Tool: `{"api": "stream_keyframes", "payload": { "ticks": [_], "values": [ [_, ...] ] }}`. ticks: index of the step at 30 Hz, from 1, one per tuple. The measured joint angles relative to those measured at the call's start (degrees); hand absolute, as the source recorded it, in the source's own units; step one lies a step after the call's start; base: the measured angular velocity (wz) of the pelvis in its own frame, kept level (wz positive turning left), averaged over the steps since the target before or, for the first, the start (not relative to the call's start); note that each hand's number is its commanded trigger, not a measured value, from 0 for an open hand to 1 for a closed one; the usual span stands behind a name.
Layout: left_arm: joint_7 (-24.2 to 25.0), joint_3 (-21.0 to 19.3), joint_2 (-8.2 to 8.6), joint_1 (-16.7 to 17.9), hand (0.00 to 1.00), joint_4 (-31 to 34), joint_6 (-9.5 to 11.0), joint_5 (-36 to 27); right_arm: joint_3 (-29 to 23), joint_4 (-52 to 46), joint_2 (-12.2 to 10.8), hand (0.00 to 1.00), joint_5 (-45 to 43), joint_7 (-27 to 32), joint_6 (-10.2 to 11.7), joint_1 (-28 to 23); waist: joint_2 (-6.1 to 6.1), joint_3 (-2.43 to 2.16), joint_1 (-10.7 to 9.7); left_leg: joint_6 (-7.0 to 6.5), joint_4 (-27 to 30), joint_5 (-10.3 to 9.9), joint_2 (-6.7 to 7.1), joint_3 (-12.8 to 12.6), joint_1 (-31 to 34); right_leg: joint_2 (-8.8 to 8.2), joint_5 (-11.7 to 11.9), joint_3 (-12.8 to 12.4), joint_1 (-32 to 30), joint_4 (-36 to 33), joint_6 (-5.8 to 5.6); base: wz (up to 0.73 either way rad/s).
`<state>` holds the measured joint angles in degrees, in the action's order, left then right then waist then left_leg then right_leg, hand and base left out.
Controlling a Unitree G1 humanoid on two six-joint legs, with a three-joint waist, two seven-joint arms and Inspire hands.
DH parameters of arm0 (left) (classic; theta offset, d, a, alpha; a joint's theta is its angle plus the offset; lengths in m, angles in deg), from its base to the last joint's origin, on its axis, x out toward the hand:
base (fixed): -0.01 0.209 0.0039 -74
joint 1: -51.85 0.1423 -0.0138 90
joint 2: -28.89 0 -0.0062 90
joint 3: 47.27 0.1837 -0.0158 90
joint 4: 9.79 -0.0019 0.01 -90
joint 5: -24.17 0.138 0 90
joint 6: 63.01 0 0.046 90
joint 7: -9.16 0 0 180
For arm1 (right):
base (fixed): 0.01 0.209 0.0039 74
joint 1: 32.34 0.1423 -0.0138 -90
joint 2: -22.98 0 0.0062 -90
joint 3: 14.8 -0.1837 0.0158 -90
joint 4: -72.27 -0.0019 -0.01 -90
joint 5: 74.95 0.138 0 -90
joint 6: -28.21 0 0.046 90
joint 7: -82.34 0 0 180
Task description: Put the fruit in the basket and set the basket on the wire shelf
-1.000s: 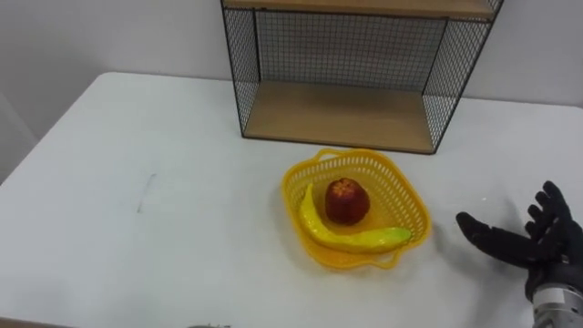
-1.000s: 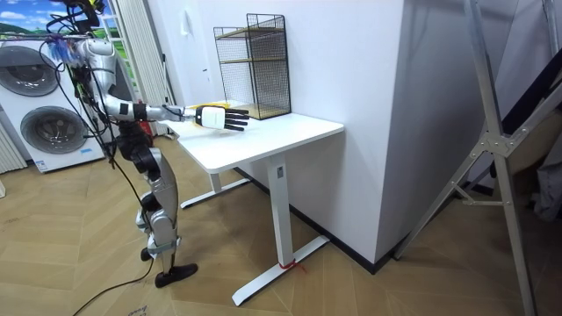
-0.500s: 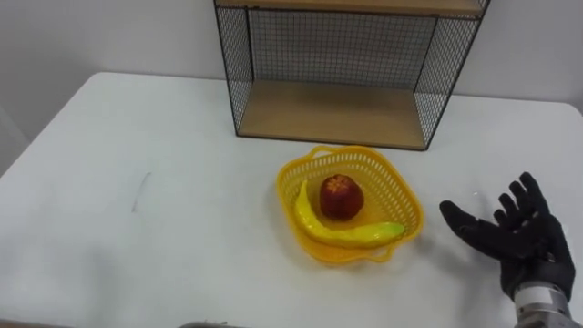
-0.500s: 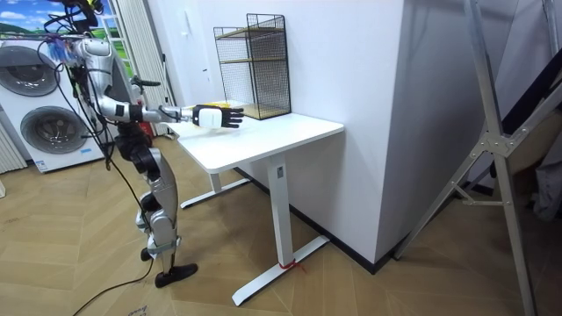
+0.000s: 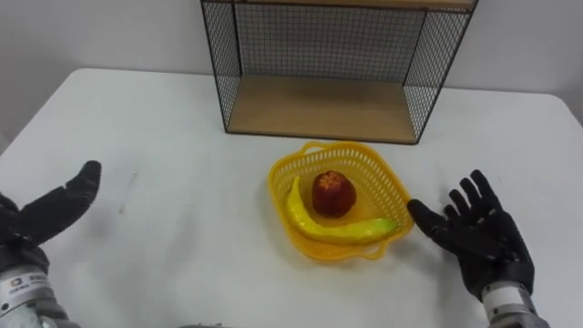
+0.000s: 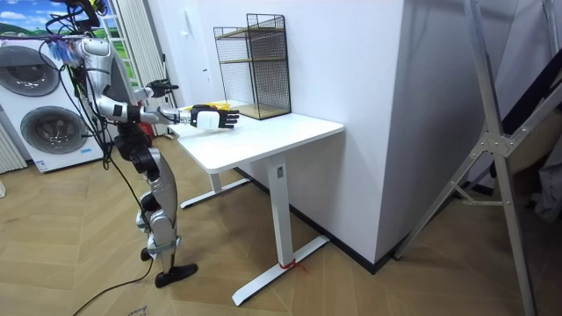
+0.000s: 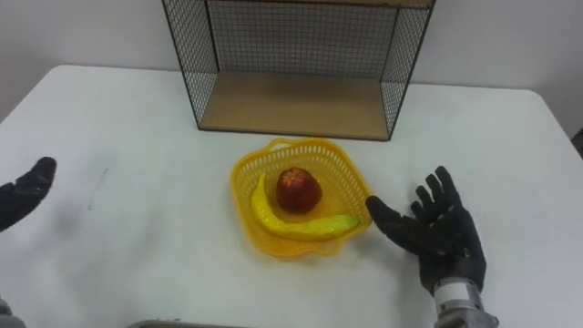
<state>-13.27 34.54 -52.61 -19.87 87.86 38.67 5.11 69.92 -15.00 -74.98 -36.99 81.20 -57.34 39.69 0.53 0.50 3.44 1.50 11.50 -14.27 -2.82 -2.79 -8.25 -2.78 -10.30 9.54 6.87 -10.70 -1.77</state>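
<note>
The apple [image 5: 332, 193] and banana [image 5: 342, 230] lie in the yellow basket [image 5: 369, 155] just before the wire shelf [image 5: 323, 109], the right hand [image 5: 478, 241] spread-fingered beside it and the left hand [image 5: 46, 214], open too, well off, so both should close evenly on opposite rims to lift it level.

Head eyes look down, sharing basket [image 5: 387, 187]; room view distant.

The basket [image 5: 336, 202] sits mid-table [image 5: 182, 128], holding the apple [image 5: 332, 193] behind the banana [image 5: 339, 229]; the wire shelf [image 5: 323, 73] stands beyond it.
</note>
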Motion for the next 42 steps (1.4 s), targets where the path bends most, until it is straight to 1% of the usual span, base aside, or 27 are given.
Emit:
{"api": "stream_keyframes", "payload": {
  "ticks": [1, 2, 4, 7, 8, 11, 13, 19, 22, 24, 26, 30, 32, 33, 36, 42],
  "values": [
    [1.01, 1.33, 0.10, -0.44, 0.00, -2.02, -0.01, 0.01, 0.60, 0.00, -0.01, 0.00, 0.02, -0.33, 0.01, 0.83, 0.04, 0.00, -0.09, 0.00, 0.13, 0.00, 0.00, -0.07, 0.08, 0.00, 0.00, -0.01, -0.10, -0.02, 0.00, 0.00],
    [1.57, 1.96, 0.21, -0.48, 0.00, -2.61, -0.03, -0.03, 0.87, 0.00, -0.01, 0.00, 0.02, -0.44, 0.01, 1.33, -0.01, 0.00, -0.09, 0.00, 0.15, 0.00, -0.01, -0.10, 0.14, 0.00, 0.00, -0.02, -0.17, -0.03, 0.00, 0.00],
    [4.37, 3.99, 0.72, -0.48, 0.00, -4.30, -0.03, -0.04, 1.69, -0.01, -0.04, 0.00, 0.00, -0.94, 0.96, 2.31, -0.16, -0.05, -0.17, 0.00, 0.20, 0.00, -0.01, -0.11, 0.10, 0.00, 0.00, 0.00, -0.42, -0.06, 0.00, 0.00],
    [6.88, 4.98, 1.37, -0.48, 0.00, -5.01, -0.06, -0.01, 1.93, 0.00, -0.75, 0.00, -0.02, -1.79, 1.26, 2.88, -0.39, -0.19, -0.15, 0.00, 0.20, 0.00, -0.05, -0.31, 0.36, 0.00, 0.01, -0.10, -0.89, -0.10, 0.00, 0.00],
    [7.49, 5.18, 1.36, -0.48, 0.00, -5.33, -0.06, -0.02, 2.01, 0.01, -0.93, 0.00, -0.01, -2.08, 1.27, 2.91, -0.43, -0.22, -0.10, 0.00, 0.19, 0.01, -0.05, -0.32, 0.42, 0.00, 0.01, -0.12, -0.84, -0.16, 0.00, 0.00],
    [9.57, 6.61, 1.50, -0.47, 0.00, -6.89, -0.94, -0.43, 3.93, 0.48, -1.13, 0.00, 0.03, -3.45, 1.26, 2.93, -0.61, -0.18, -0.21, 0.00, 0.19, 0.01, -0.07, -0.38, 0.43, 0.01, 0.02, -0.12, -0.82, -0.32, 0.00, 0.00],
    [11.60, 7.97, 1.65, -0.46, 0.00, -7.06, -1.72, -0.54, 5.06, 0.71, -1.41, 0.00, 0.09, -4.58, 1.23, 2.92, -0.89, -0.06, -0.19, 0.00, 0.17, 0.01, -0.07, -0.37, 0.59, 0.00, 0.02, -0.09, -0.96, -0.40, 0.00, 0.00],
    [15.47, 8.93, 1.83, -0.46, 0.00, -8.56, -2.01, -0.53, 6.28, 0.99, -1.82, 0.00, 0.07, -6.80, 1.23, 2.95, -1.16, -0.15, -0.20, 0.00, 0.18, 0.01, -0.11, -0.38, 0.54, 0.01, 0.05, -0.03, -0.77, -0.48, 0.03, 0.00],
    [16.55, 9.09, 1.96, -0.46, 0.00, -9.21, -2.16, -0.51, 6.35, 2.29, -1.96, 0.00, 0.04, -7.99, 1.23, 3.11, -1.16, -0.14, -0.18, 0.00, 0.20, 0.01, -0.14, -0.38, 0.49, 0.01, 0.05, -0.03, -0.84, -0.88, 0.03, 0.00],
    [16.92, 9.17, 2.35, -0.46, 0.00, -9.25, -2.59, -0.51, 6.38, 3.51, -2.06, 0.00, 0.04, -8.35, 1.21, 3.48, -1.15, -0.13, -0.17, -0.02, 0.20, 0.02, -0.14, -0.39, 0.58, 0.00, 0.05, -0.03, -0.96, -0.95, 0.03, 0.00],
    [16.96, 9.83, 2.40, -0.46, 0.00, -9.26, -2.67, -0.51, 6.37, 3.69, -2.09, 0.00, 0.04, -8.40, 1.14, 3.49, -1.12, -0.12, -0.21, -0.03, 0.23, 0.03, -0.14, -0.39, 0.71, 0.00, 0.05, -0.02, -1.01, -0.96, 0.04, 0.00],
    [17.48, 12.42, 2.18, -0.46, 0.00, -10.17, -2.68, -1.63, 6.72, 3.73, -2.08, 0.00, 0.35, -8.49, 1.14, 3.76, -1.05, -0.10, -0.24, -0.04, 0.16, 0.03, -0.12, -0.32, 0.73, 0.00, 0.04, -0.05, -1.02, -0.90, 0.03, 0.00],
    [17.74, 13.22, 2.09, -0.53, 0.00, -10.74, -2.09, -1.81, 7.10, 3.75, -2.07, 0.00, 0.60, -8.49, 1.14, 4.00, -1.06, -0.10, -0.40, -0.07, 0.20, 0.06, -0.12, -0.32, 0.72, 0.00, 0.04, -0.08, -1.03, -0.90, 0.03, 0.00],
    [17.94, 13.59, 1.86, -0.55, 0.00, -11.00, -1.94, -2.72, 7.44, 3.93, -2.05, 0.00, 0.74, -8.49, 1.14, 4.27, -1.06, -0.09, -0.52, -0.08, 0.21, 0.07, -0.11, -0.33, 0.73, -0.01, 0.04, -0.08, -1.03, -0.90, 0.03, 0.00],
    [18.13, 14.06, 1.18, -0.55, 0.00, -11.19, -1.39, -2.92, 8.46, 4.80, -2.05, 0.00, 1.12, -8.50, 1.14, 5.24, -1.07, -0.08, -0.51, -0.09, 0.27, 0.08, -0.08, -0.33, 0.91, -0.04, 0.04, -0.10, -1.26, -0.90, 0.03, 0.00],
    [19.03, 14.08, 1.24, -0.53, 0.00, -11.79, -0.39, -3.26, 9.17, 5.96, -2.05, 0.00, 2.60, -9.25, 1.14, 6.18, -1.09, -0.13, -0.37, -0.10, 0.32, 0.09, -0.02, -0.35, 1.22, -0.09, 0.00, -0.09, -1.78, -0.86, -0.03, 0.00]
  ]
}}
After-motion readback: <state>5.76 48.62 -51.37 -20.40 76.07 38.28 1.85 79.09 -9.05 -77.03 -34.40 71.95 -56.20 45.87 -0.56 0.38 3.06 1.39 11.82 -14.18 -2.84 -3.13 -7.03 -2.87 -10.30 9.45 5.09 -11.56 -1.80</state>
